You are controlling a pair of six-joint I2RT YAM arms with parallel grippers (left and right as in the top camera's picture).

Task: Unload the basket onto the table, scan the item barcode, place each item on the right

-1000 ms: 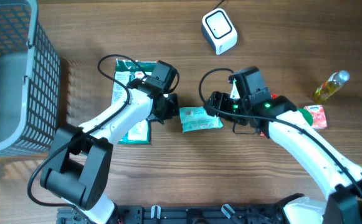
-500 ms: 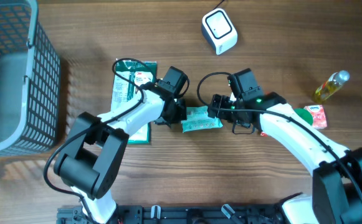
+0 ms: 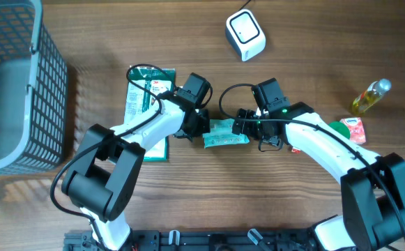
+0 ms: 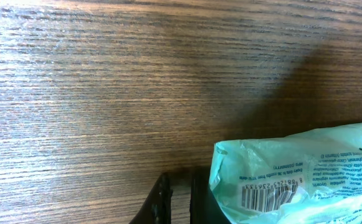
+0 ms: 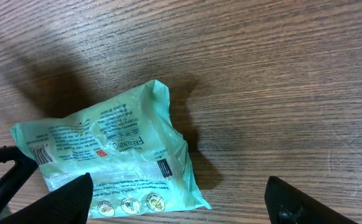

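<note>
The item is a small mint-green packet (image 3: 225,132) lying flat on the table between my two grippers. My left gripper (image 3: 198,126) is shut and empty, its tip against the packet's left edge. In the left wrist view the closed fingers (image 4: 162,202) sit beside the packet (image 4: 305,171), whose barcode (image 4: 271,194) faces up. My right gripper (image 3: 242,125) is open at the packet's right end. In the right wrist view its gripper (image 5: 181,202) straddles the corner of the packet (image 5: 112,155) without touching it. The white scanner (image 3: 245,35) stands at the back.
A grey wire basket (image 3: 14,90) fills the left side. A larger green packet (image 3: 146,115) lies under my left arm. An oil bottle (image 3: 369,96) and a red-and-green pack (image 3: 353,130) lie at the right.
My left gripper has moved right until it meets the packet's left edge. The right gripper has moved down and opened a little wider. The packet has barely moved.
</note>
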